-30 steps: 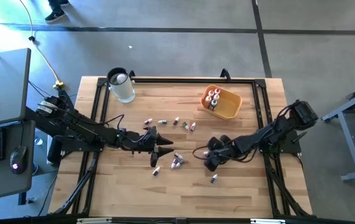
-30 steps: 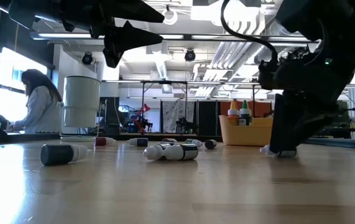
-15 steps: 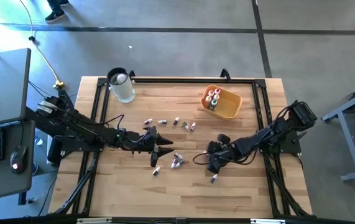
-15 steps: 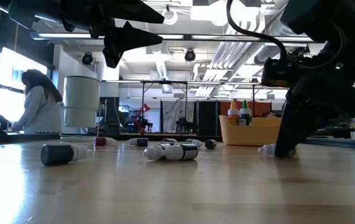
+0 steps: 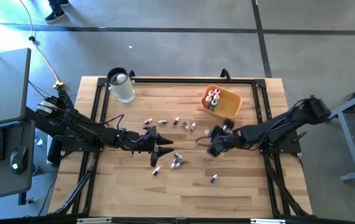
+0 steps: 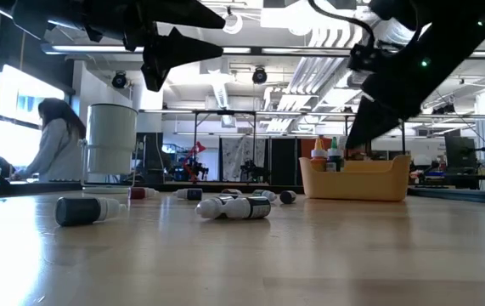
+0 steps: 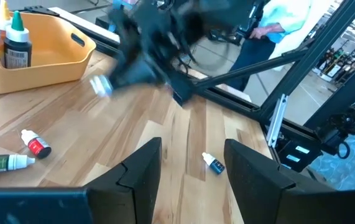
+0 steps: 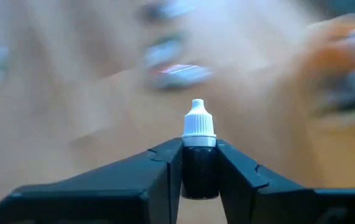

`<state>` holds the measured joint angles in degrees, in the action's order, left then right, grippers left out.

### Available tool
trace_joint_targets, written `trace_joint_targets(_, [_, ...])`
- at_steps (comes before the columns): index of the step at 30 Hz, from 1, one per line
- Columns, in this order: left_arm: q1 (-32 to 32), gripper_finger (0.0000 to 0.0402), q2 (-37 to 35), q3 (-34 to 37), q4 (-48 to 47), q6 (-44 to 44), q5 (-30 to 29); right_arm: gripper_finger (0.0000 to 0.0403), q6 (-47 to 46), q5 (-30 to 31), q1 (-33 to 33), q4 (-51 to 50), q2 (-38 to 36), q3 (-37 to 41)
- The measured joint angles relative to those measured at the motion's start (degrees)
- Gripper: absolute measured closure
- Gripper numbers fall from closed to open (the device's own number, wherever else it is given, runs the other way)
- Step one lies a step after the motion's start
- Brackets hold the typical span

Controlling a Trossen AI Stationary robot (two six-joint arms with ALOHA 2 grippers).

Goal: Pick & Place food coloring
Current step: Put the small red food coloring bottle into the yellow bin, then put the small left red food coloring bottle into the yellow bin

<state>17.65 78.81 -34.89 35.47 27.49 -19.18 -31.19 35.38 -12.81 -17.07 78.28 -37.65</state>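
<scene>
My right gripper (image 5: 214, 142) is shut on a small dark food-coloring bottle (image 8: 199, 165) with a white cap. It is held above the table's middle, on the near side of the orange-yellow tray (image 5: 222, 102). The tray holds several upright bottles (image 5: 213, 98). My left gripper (image 5: 165, 149) is open and empty, held above the table left of centre. Several loose bottles lie on their sides on the wood: near it (image 5: 177, 162), toward the far side (image 5: 189, 126), and one nearer the front (image 5: 213, 179). My right gripper pinches the bottle's dark body (image 8: 199, 177) between its two fingers, just below the white cap (image 8: 199, 121). The cap sticks out past the fingertips. The bottle lies along the fingers and is lifted clear of the table.
A whitish round canister (image 5: 121, 86) stands at the far left corner. A black frame (image 5: 183, 79) runs along the table's edges. A desk with a keyboard and mouse (image 5: 3, 143) stands left of the table. A person (image 6: 51, 144) sits in the room beyond.
My right gripper has risen off the table with the dark bottle and gone toward the far edge, nearer the tray. The bottle, which was down at the table, is now lifted clear.
</scene>
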Motion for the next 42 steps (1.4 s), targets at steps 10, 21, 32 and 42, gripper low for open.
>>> trace_joint_targets(10, [0.0, 0.0229, 0.0, 0.0, 0.8, 0.0, 0.0, 0.0328, 5.3, 5.4, 20.8, -13.1, -14.4, 0.0])
trace_joint_targets(21, [0.0, 0.0229, 0.0, 0.0, -3.8, 0.2, 2.6, 0.0278, 13.9, -3.0, 32.6, -9.6, -5.6, 0.0])
trace_joint_targets(32, [0.0, 0.0229, 0.0, 0.0, -8.0, 2.9, 4.3, 0.0250, 15.5, -18.6, 29.8, -2.7, -6.7, -0.1])
trace_joint_targets(42, [-2.1, 0.0229, 0.0, 0.0, -25.2, 0.4, -6.9, 0.0266, 12.1, -24.0, 14.1, 3.7, -12.4, -0.1])
